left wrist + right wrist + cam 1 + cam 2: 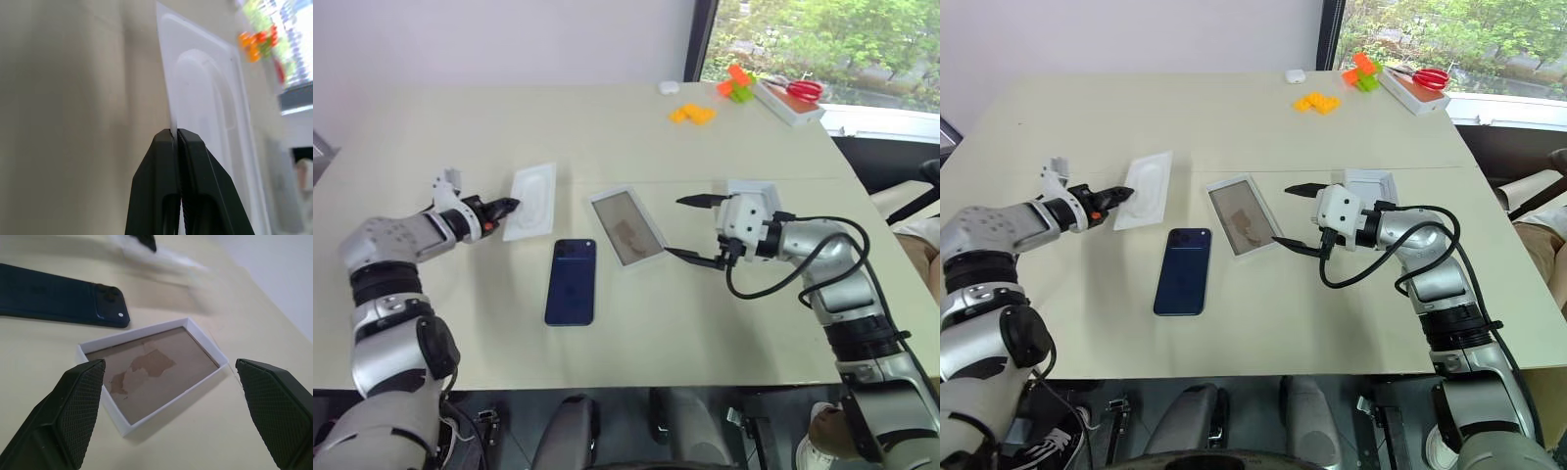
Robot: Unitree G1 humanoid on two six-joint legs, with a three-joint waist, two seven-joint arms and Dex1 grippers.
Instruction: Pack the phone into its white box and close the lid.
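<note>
The dark blue phone (572, 281) lies flat, back up, near the table's front. To its right the white box (626, 226) stands open, its bottom brown. My right gripper (693, 230) hovers open just right of the box, level with it, with nothing between its fingers; its wrist view looks across the box (151, 372) to the phone (58, 298). Behind that hand lies the lid (751, 191), inside up, partly hidden. My left gripper (506, 207) is shut on the near edge of a thin white insert sheet (530, 201), and its fingertips (168, 139) pinch the sheet (205, 98).
At the far right of the table (460, 127) are orange blocks (692, 114), an orange and green toy (736, 83), a small white object (669, 87) and red scissors (803, 90) on a white tray (783, 106). The table's right edge is close behind my right arm.
</note>
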